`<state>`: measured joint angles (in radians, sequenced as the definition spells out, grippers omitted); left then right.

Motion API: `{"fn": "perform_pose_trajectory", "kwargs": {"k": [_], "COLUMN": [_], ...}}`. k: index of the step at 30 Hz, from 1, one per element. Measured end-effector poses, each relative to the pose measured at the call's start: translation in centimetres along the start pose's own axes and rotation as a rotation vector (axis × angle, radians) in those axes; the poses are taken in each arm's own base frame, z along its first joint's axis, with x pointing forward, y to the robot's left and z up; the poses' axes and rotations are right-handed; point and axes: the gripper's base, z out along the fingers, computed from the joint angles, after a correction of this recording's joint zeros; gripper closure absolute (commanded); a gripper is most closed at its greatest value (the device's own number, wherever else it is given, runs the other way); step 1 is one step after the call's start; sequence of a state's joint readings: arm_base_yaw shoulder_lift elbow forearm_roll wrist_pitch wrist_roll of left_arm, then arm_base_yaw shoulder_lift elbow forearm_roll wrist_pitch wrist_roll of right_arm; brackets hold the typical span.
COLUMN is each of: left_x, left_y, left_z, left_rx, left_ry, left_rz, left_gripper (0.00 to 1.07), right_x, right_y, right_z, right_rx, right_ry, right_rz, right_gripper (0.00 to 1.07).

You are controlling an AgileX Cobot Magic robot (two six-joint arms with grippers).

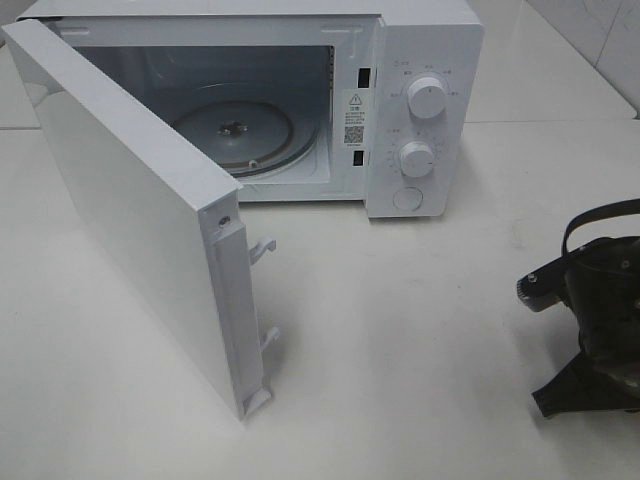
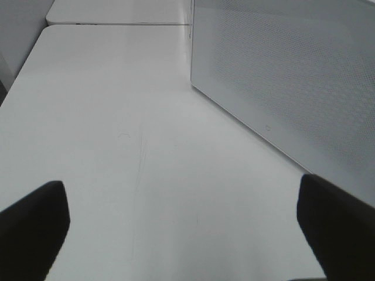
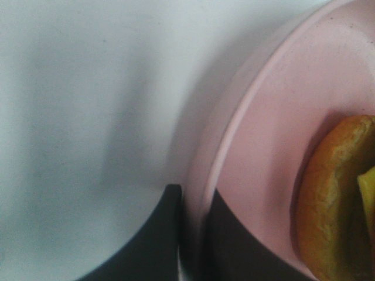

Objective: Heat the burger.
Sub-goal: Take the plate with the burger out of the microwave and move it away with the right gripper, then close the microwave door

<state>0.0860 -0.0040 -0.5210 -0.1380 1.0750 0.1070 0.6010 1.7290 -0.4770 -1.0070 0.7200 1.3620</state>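
Observation:
The burger (image 3: 340,199) shows only in the right wrist view, as a golden-brown bun edge with a bit of yellow cheese, lying on a round pink plate (image 3: 275,117). My right gripper (image 3: 192,234) is shut on the plate's rim, one dark finger (image 3: 155,240) outside it and the other on the plate's inner side. In the exterior view only the right arm (image 1: 590,320) shows, at the right edge; plate and burger are out of frame there. My left gripper (image 2: 181,205) is open over bare table, nothing between its fingers.
A white microwave (image 1: 425,110) stands at the back with its door (image 1: 140,210) swung wide open toward the front left. Its glass turntable (image 1: 245,135) is bare. The door's outer face (image 2: 293,88) is close beside the left gripper. White tabletop (image 1: 400,340) lies in front.

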Motion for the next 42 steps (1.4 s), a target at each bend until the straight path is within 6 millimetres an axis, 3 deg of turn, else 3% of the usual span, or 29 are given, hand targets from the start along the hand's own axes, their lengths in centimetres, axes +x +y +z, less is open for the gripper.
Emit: {"fn": "perform_pose_trajectory", "kwargs": {"k": [8, 15, 17, 23, 36, 42], "left_x": [0.0, 0.0, 0.0, 0.0, 0.0, 0.0], "left_y": [0.0, 0.0, 0.0, 0.0, 0.0, 0.0], "left_z": [0.0, 0.0, 0.0, 0.0, 0.0, 0.0], "left_rx": [0.000, 0.000, 0.000, 0.000, 0.000, 0.000], "left_ry": [0.000, 0.000, 0.000, 0.000, 0.000, 0.000], "left_rz": [0.000, 0.000, 0.000, 0.000, 0.000, 0.000], "left_gripper": [0.09, 0.09, 0.09, 0.09, 0.09, 0.09], "right_x": [0.0, 0.0, 0.0, -0.3, -0.6, -1.3], "right_y": [0.9, 0.9, 0.8, 0.5, -2.9, -4.6], "right_z": [1.1, 1.2, 1.1, 0.5, -4.3, -7.8], "right_rx": [0.014, 0.025, 0.033, 0.009, -0.141, -0.275], "right_ry": [0.016, 0.013, 0.011, -0.013, -0.123, -0.209], "right_rz": [0.022, 0.017, 0.016, 0.013, 0.032, 0.020], "right_gripper": [1.01, 0.83, 0.72, 0.62, 0.61, 0.61]}}
